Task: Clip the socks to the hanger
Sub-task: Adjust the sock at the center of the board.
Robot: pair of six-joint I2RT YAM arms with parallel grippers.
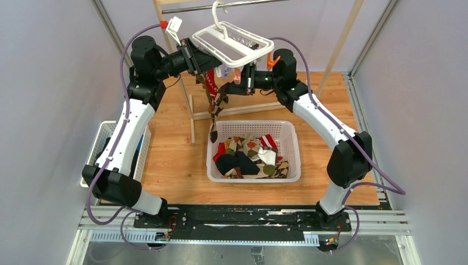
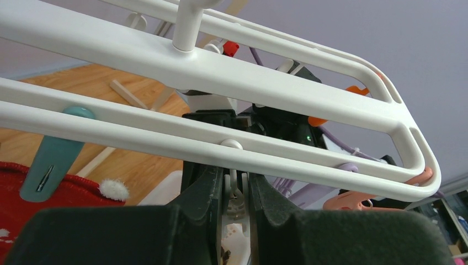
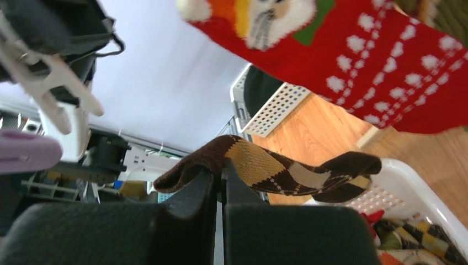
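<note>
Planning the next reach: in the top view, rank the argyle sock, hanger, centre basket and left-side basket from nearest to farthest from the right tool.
1. argyle sock: pinched in the right tool itself.
2. hanger: just above, overlapping it in this view.
3. centre basket: lower down, in the middle.
4. side basket: far over on the left side.
</note>
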